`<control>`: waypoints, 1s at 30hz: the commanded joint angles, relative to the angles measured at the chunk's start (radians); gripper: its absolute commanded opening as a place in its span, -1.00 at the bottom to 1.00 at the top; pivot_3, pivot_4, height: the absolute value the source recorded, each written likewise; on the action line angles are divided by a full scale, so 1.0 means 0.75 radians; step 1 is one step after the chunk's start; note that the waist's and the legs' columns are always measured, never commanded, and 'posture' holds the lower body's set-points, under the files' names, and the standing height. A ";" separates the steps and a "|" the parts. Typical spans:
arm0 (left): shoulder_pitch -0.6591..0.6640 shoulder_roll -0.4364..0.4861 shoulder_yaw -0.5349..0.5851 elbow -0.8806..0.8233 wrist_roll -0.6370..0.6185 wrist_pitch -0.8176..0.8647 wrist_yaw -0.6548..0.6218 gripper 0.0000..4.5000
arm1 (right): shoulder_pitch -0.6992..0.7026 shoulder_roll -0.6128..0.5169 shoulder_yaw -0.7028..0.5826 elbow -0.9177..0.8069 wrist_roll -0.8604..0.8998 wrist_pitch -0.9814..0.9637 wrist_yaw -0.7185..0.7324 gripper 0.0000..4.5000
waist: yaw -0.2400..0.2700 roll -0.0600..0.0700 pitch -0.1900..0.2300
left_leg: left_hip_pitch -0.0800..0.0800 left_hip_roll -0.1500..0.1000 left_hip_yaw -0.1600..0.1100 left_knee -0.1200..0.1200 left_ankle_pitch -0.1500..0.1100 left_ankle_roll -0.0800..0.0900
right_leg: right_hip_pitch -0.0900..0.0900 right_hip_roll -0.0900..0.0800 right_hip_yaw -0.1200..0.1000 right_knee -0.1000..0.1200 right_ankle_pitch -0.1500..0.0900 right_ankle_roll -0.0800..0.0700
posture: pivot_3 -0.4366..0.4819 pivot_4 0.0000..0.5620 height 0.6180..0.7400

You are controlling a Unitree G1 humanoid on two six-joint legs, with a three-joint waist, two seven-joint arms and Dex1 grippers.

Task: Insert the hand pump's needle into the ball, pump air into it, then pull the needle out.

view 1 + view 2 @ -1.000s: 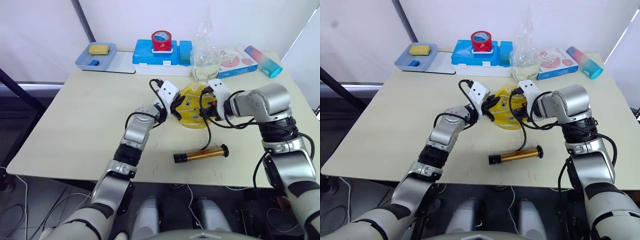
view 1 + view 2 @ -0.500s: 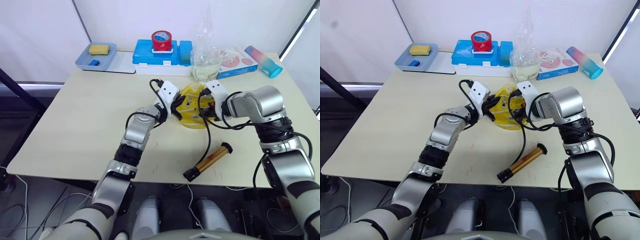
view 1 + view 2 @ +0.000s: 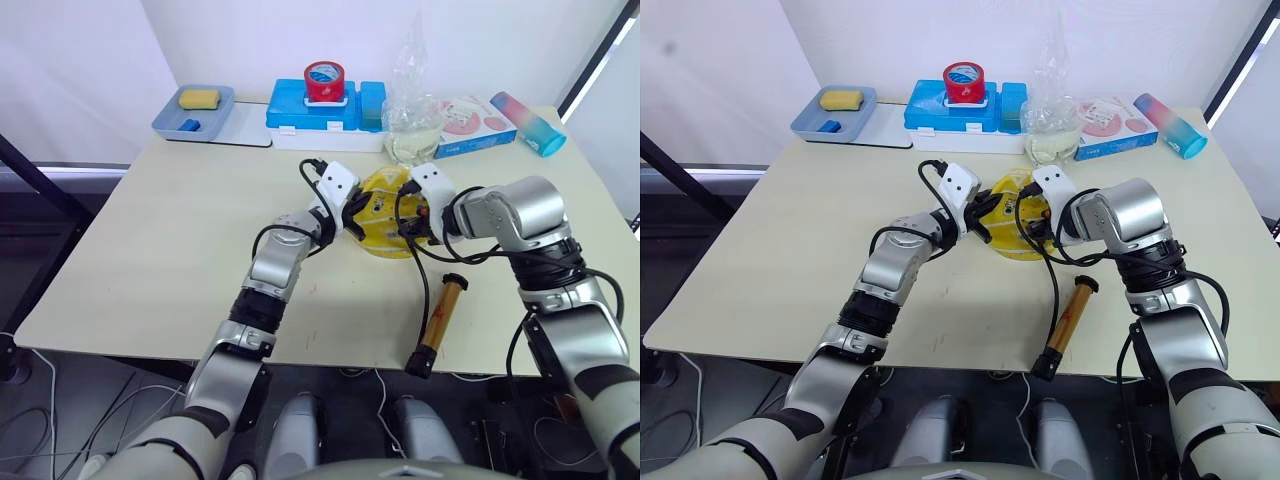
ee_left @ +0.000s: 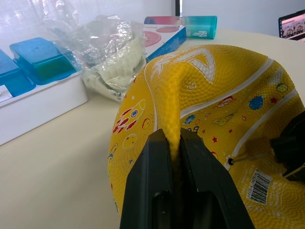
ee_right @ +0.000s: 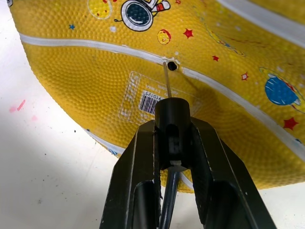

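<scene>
The yellow ball [image 3: 381, 228] lies part-collapsed at the table's middle. My left gripper [image 4: 174, 137] is shut on a raised fold of the ball [image 4: 209, 95], on its left side [image 3: 352, 214]. On the ball's right side, my right gripper [image 5: 172, 125] is shut on the needle's black fitting [image 5: 172, 117]. The thin needle [image 5: 167, 82] points at the ball, its tip right beside the small valve hole [image 5: 172, 66]. The gold hand pump [image 3: 443, 314] lies on the table below my right gripper, one black end at the front edge. Its black hose [image 3: 424, 290] runs up to my right gripper [image 3: 411, 224].
At the back stand a blue box with a red tape roll [image 3: 324, 82], a grey-blue tray [image 3: 192, 112] with a yellow sponge, a clear plastic bag [image 3: 412, 120], a pink-and-white box [image 3: 472, 116] and a teal-and-pink cylinder [image 3: 526, 122]. The table's front edge [image 3: 330, 352] is close to the pump.
The pump has swung round from lying crosswise to pointing at the front edge, its left end sliding right and toward me. Both grippers stay at the ball.
</scene>
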 commanded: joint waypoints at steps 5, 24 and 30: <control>0.005 -0.005 0.031 0.035 -0.013 0.000 0.012 -0.99 | 0.035 -0.016 -0.007 0.007 -0.021 0.028 -0.014 -0.86 | -0.001 0.000 0.000 | 0.000 0.000 0.000 0.000 0.000 0.000 | 0.000 0.000 0.000 0.000 0.000 0.000 | -0.05 -0.47 0.99; 0.006 -0.004 0.027 0.048 -0.020 -0.007 0.007 -0.99 | 0.057 -0.016 0.032 -0.015 -0.033 0.010 0.012 -0.86 | -0.001 0.000 0.000 | 0.000 0.000 0.000 0.000 0.000 0.000 | 0.000 0.000 0.000 0.000 -0.001 -0.002 | -0.05 -0.47 0.99; 0.010 -0.006 0.018 0.043 -0.018 -0.005 -0.002 -0.99 | 0.052 -0.001 0.020 0.005 -0.040 0.008 0.004 -0.86 | -0.001 0.000 0.000 | 0.000 0.000 0.000 0.000 0.000 0.000 | 0.000 0.000 0.000 0.000 -0.002 -0.003 | -0.05 -0.47 0.99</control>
